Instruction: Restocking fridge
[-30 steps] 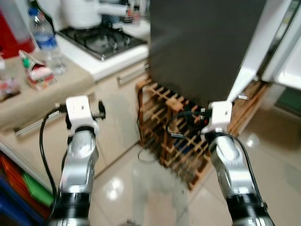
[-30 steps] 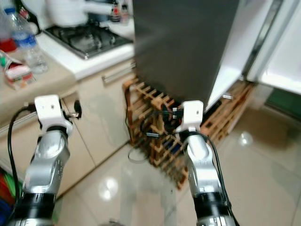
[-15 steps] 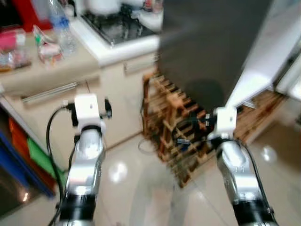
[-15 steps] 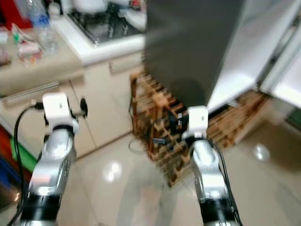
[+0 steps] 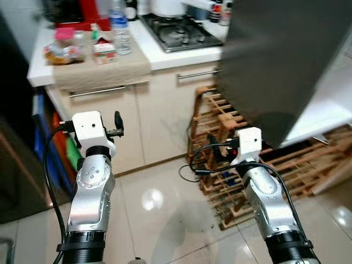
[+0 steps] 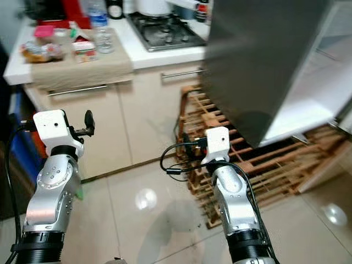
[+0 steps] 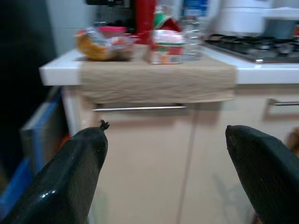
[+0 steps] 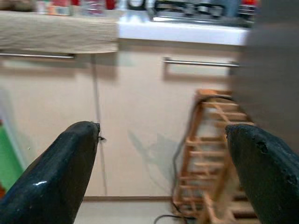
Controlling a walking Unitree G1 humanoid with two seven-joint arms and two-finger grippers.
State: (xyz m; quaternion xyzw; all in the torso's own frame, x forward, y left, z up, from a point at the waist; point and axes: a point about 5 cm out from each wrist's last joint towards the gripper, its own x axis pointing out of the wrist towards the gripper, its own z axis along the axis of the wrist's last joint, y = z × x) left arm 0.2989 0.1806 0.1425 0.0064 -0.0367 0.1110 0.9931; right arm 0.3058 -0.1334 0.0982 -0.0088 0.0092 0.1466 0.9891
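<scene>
Both arms are held forward at waist height above a glossy tiled floor (image 5: 165,203), and nothing is carried. The left tool (image 7: 163,172) is spread wide apart and empty, aimed at a cabinet door beneath the bench (image 5: 140,58). The right tool (image 8: 163,172) is likewise spread apart and empty, pointed at the cabinet front beside a wooden wine rack (image 5: 220,132).

The goods to be stocked are judged to be those on the bench, well apart from both tools: a small carton (image 5: 102,50) on a beige cloth (image 5: 99,69), a water bottle (image 5: 120,32) just behind it, and a wrapped packet (image 5: 61,52) near the bench's far left corner. A gas hob (image 5: 179,30) lies further along. The fridge (image 5: 286,60) stands to the right, its dark side wall standing over the rack.

No item has yet been taken, so the task is judged to be at an early, approach stage.

Several risks are seen. The fridge's front edge sits close to the right arm, and it could be struck if a turn is made carelessly. A loose cable (image 5: 192,168) trails on the floor by the rack and could be snagged underfoot. The bottle is tall and light, so it could be toppled onto the carton by a high or skewed reach.
</scene>
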